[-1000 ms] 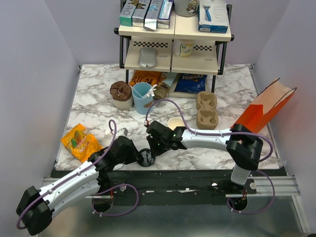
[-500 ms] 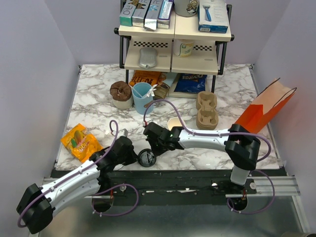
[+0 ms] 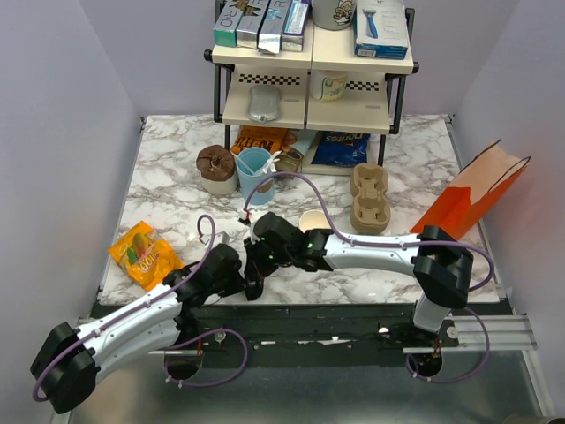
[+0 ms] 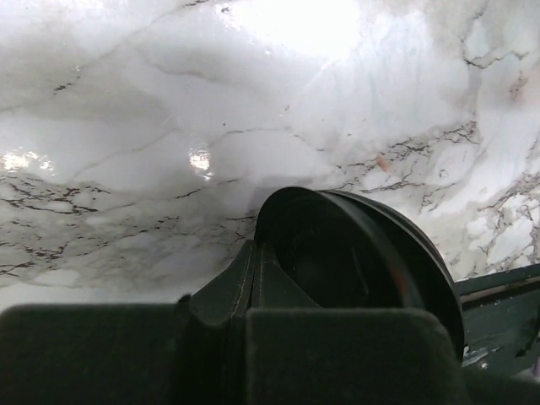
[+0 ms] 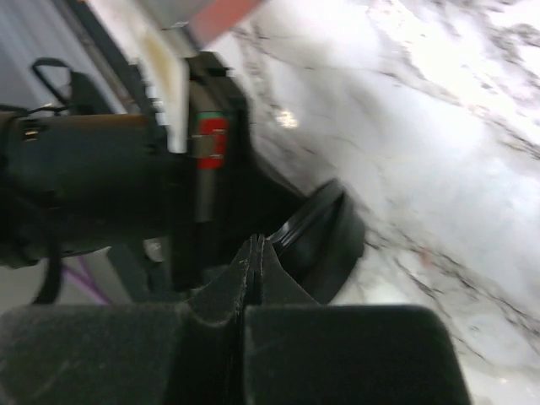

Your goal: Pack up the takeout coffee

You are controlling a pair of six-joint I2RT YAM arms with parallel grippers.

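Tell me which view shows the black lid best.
Left wrist: the black lid stands on edge, sharp and large, right behind the left gripper's closed tips. Right wrist shows it blurred and partly hidden; top external shows only a small dark sliver.

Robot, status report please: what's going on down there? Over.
Left gripper shut, seemingly pinching the lid by its rim. Right gripper shut, tip at lid. Lid tipped on edge at table front; open cup behind. Nothing seen blocking.

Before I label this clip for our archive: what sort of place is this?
Likely a staged takeout counter, not a real café: marble-patterned tabletop, stocked shelf rack, pulp cup carriers, orange paper bag.
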